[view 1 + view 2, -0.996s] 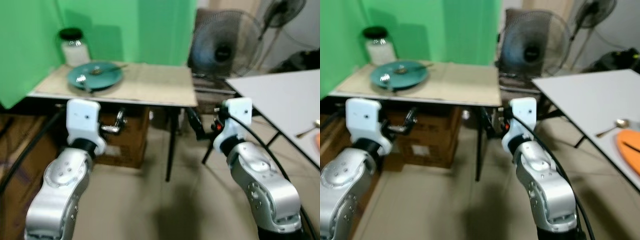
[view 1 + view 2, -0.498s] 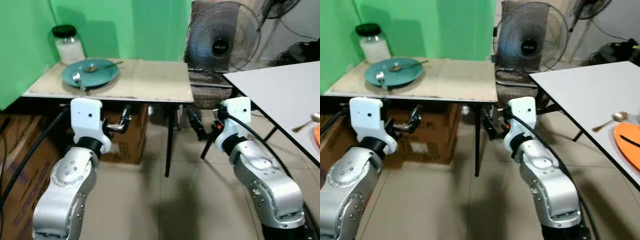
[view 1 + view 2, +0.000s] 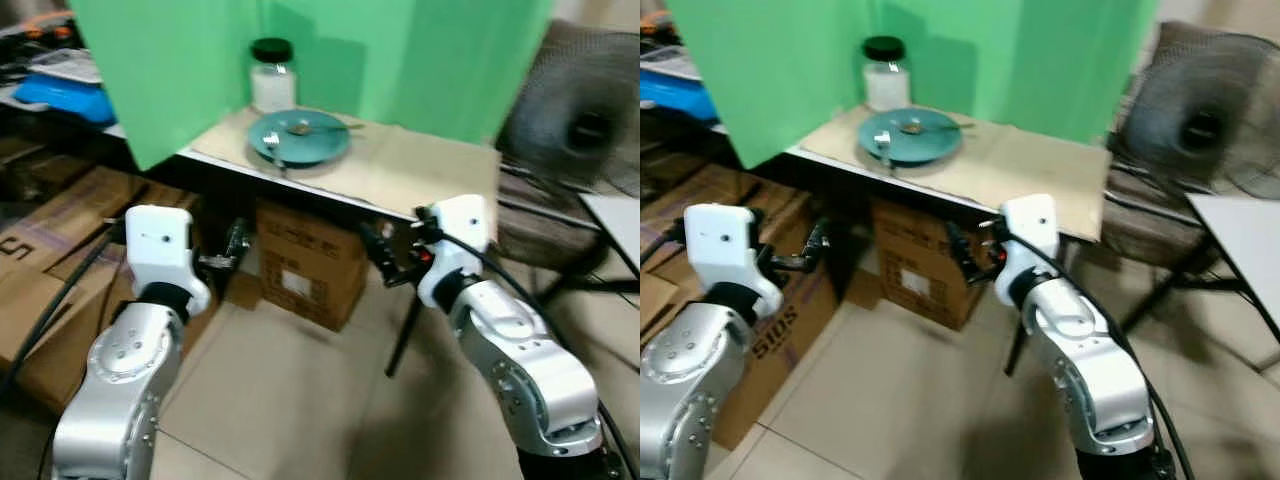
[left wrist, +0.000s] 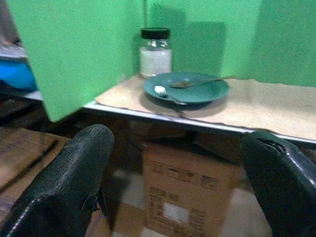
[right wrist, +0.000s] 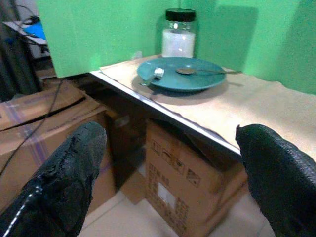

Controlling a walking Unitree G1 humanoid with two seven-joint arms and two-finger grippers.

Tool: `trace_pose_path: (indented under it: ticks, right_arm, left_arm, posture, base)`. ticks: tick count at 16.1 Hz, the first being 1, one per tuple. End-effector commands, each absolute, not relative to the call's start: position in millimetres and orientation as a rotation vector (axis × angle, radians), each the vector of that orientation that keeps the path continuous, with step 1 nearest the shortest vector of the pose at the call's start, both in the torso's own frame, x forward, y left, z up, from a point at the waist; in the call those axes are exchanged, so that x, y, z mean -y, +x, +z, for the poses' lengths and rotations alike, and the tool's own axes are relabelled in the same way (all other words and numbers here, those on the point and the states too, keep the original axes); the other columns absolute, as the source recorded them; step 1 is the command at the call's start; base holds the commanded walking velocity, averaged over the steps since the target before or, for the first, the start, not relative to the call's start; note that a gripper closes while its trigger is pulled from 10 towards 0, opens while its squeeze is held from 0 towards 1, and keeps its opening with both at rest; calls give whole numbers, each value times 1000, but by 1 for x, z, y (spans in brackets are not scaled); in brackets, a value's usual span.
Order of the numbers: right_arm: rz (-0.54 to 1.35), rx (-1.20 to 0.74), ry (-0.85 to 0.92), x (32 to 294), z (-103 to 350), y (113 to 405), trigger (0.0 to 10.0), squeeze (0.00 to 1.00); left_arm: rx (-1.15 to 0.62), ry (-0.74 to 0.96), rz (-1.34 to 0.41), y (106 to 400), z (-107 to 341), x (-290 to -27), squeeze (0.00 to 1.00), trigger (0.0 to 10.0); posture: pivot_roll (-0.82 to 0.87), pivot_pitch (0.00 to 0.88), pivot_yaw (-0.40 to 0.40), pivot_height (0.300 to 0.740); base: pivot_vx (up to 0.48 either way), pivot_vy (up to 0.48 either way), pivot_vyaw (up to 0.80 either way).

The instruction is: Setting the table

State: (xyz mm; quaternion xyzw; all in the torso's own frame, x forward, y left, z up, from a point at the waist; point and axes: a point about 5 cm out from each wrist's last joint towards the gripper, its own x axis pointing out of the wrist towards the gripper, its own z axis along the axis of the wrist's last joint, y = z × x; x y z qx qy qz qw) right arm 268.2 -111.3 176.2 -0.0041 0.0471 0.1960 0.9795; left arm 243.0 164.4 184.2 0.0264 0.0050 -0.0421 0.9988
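Observation:
A teal plate (image 3: 300, 137) lies on the small beige table (image 3: 420, 175) in front of a green screen. A spoon (image 4: 197, 82) and a fork (image 4: 165, 94) rest on the plate. A glass jar (image 3: 271, 75) with a black lid stands just behind it. Both arms are held up short of the table's front edge, higher than its top. My left gripper (image 3: 236, 245) is open and holds nothing, short of the table and higher than its top. My right gripper (image 3: 379, 256) is open too, also empty, short of the table's near edge and above its top. In the right wrist view the plate (image 5: 185, 74) sits ahead, between the spread fingers (image 5: 74, 173).
A cardboard box (image 3: 305, 270) stands under the table, and more boxes (image 3: 50, 250) are stacked on the left. A fan (image 3: 590, 120) is at the right behind the table. A white table corner (image 3: 1240, 230) shows at the far right. Tiled floor lies before me.
The whole view has swung left: the beige table with the plate now sits in the middle, and the white table has slid off to the right. Both arms keep their pose.

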Motion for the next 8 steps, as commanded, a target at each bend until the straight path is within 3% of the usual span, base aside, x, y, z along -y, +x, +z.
trace_pose_path:
  ticks: [1, 8]
  right_arm:
    - [376, -100, -19, 117, 177, 269, 10000, 1000]
    - [343, -96, 15, 120, 177, 272, 10000, 1000]
  left_arm:
    - [-2, 49, -107, 243, 186, -159, 0, 10000]
    - [1, 46, -109, 243, 186, -160, 0, 10000]
  posture:
    - [-110, 0, -29, 740]
    - [-111, 0, -34, 740]
  base:
    - [240, 0, 800]
    - [288, 0, 0]
